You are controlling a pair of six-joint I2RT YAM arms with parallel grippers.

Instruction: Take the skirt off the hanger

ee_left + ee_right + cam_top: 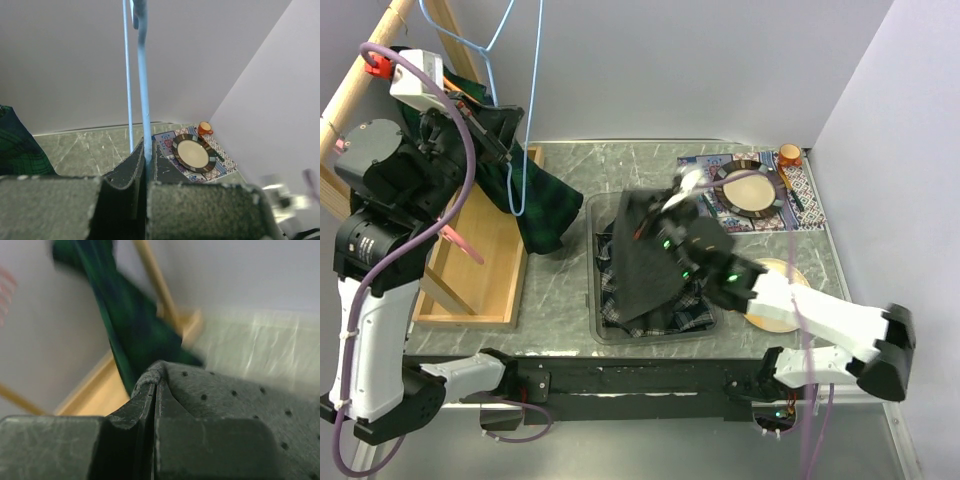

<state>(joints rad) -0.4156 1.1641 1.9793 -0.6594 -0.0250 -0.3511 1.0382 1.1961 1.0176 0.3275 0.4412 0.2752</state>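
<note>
Grey marbled tabletop [570, 300] meets a plain pale wall behind. Raised at the wooden rack [470, 270], the left gripper [146, 162] is clenched on the wire of the light blue hanger [525, 110]; only its wrist view shows the wire pinched between the pads, and the hanger's hook is cut off at the top edge. From above, that gripper is lost among dark cables and arm parts. The right gripper [155, 385] is clamped on dark fabric, a dark skirt [650, 255] held over the clear bin [595, 330] of clothes; its wrist view is blurred, showing the dotted fabric between the pads and, behind it, a smear of the green plaid garment [535, 205] that hangs off the rack. A plate [194, 152] and orange cup [204, 128] sit on a patterned mat [810, 200] at the far right.
</note>
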